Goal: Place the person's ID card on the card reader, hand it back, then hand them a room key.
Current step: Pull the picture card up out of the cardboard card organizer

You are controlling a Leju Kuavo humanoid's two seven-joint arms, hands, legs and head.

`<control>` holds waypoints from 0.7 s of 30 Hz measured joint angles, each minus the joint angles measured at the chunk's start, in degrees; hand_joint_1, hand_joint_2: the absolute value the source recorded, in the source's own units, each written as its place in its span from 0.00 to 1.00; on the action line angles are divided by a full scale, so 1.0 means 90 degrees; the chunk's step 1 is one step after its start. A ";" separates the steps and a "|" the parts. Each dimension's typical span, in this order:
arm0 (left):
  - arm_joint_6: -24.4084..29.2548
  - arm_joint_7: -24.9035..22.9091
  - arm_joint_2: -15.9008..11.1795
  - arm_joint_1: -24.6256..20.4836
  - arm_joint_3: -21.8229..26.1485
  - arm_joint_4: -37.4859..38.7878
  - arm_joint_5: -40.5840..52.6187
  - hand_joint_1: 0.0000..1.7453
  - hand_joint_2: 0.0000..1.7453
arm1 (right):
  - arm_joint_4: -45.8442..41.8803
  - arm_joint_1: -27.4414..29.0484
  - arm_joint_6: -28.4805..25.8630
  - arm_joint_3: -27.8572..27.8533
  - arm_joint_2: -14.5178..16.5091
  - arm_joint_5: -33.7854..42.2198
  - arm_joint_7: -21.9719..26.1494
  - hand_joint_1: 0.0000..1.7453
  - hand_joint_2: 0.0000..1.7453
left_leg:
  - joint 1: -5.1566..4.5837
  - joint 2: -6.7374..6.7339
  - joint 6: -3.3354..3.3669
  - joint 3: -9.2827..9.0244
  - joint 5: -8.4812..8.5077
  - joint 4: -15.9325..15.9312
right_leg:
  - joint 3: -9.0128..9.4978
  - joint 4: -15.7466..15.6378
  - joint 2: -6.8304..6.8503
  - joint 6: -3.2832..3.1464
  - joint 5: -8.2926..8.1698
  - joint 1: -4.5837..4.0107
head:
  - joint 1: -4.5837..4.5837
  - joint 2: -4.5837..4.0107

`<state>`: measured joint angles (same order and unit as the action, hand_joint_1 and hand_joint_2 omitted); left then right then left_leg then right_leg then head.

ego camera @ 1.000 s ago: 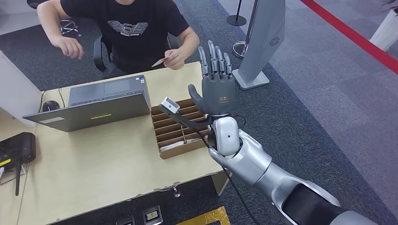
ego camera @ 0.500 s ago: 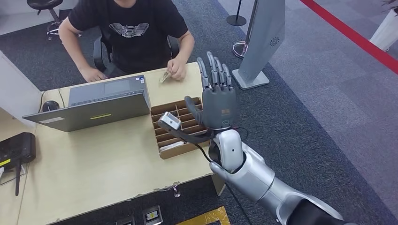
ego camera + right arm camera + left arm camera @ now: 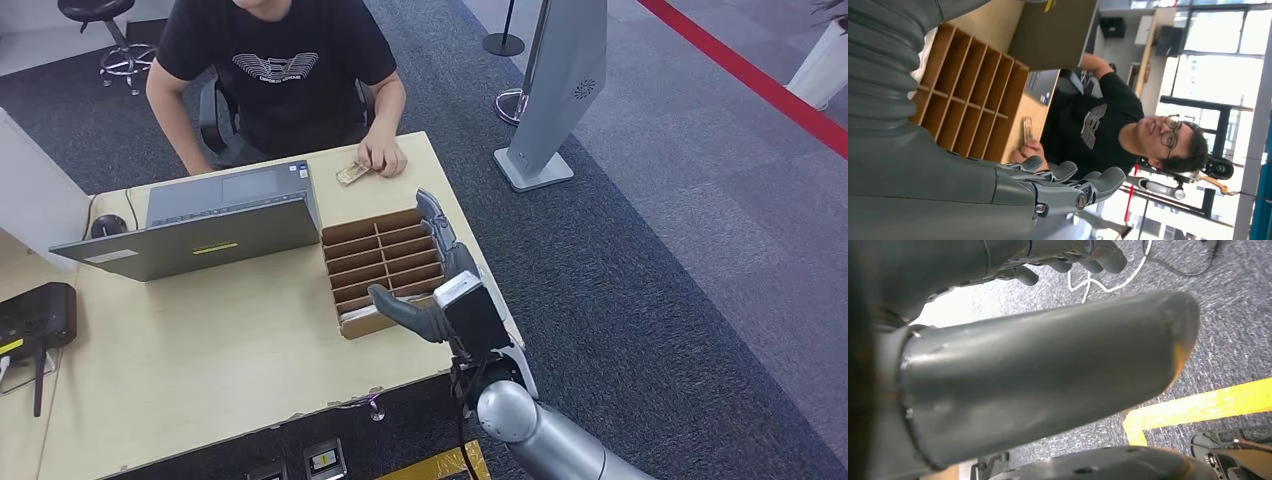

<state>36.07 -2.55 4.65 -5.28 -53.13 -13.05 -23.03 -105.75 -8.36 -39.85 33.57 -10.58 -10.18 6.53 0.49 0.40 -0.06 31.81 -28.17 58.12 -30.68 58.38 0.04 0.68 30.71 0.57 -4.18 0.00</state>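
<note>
Lowered right hand (image 3: 440, 290) empty; tan ID card (image 3: 349, 173) flat.

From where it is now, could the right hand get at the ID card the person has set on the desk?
Probably yes: the right hand is open over the cardboard organiser, nothing stands between it and the ID card, but the person's hand rests on it.

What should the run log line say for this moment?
right hand: empty, over divider box | ID card: on desk under person's hand | left hand: hanging

The head view looks steeply down at the worktop (image 3: 200, 350), sharing the divided box (image 3: 380, 262) with the close right-wrist view.
</note>
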 joint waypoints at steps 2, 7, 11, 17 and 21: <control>0.0029 0.0006 -0.0013 0.0008 0.0001 0.0000 -0.0087 0.00 0.00 | -0.0083 0.0046 0.0021 0.0044 -0.0068 0.0687 0.0331 0.00 1.00 | 0.0000 -0.0002 0.0000 0.0000 0.0000 0.0000 | 0.0000 0.0000 -0.0001 0.0000 0.0000 0.0000 | 0.0000 0.0000; 0.0100 0.0016 -0.0034 0.0016 0.0002 0.0000 -0.0259 0.00 0.00 | -0.0177 0.0069 0.0149 0.0138 -0.0207 0.1670 0.0824 0.00 1.00 | 0.0000 -0.0003 0.0000 0.0000 0.0000 0.0000 | 0.0000 0.0000 -0.0001 0.0000 0.0000 -0.0001 | 0.0001 0.0000; 0.0153 0.0016 -0.0040 0.0019 0.0002 0.0000 -0.0367 0.00 0.00 | -0.0186 0.0047 0.0301 0.0265 -0.0272 0.1881 0.0915 0.00 1.00 | 0.0001 -0.0003 0.0000 0.0001 0.0000 0.0000 | 0.0000 0.0001 -0.0001 0.0000 0.0000 -0.0001 | 0.0001 0.0000; 0.0221 0.0016 -0.0040 0.0019 0.0002 0.0000 -0.0469 0.00 0.00 | -0.0151 -0.0077 0.0490 0.0511 -0.0310 0.1933 0.0991 0.00 1.00 | 0.0001 -0.0003 0.0000 0.0003 0.0000 0.0000 | 0.0001 0.0001 0.0000 0.0000 0.0000 -0.0001 | 0.0001 0.0000; 0.0234 0.0016 -0.0038 0.0018 0.0002 0.0000 -0.0511 0.00 0.00 | -0.0018 -0.0201 0.0278 0.0721 -0.0305 0.1160 0.0762 0.00 1.00 | 0.0001 -0.0003 0.0000 0.0004 0.0000 -0.0001 | 0.0001 0.0001 0.0001 0.0000 0.0000 -0.0001 | 0.0001 0.0000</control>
<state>38.18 -2.40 4.31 -5.12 -53.11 -13.05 -27.63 -105.91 -10.17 -37.34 40.05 -13.33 0.26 13.38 0.49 0.38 -0.06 31.84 -28.16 58.11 -30.67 58.39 0.05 0.68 30.70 0.55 -4.17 0.00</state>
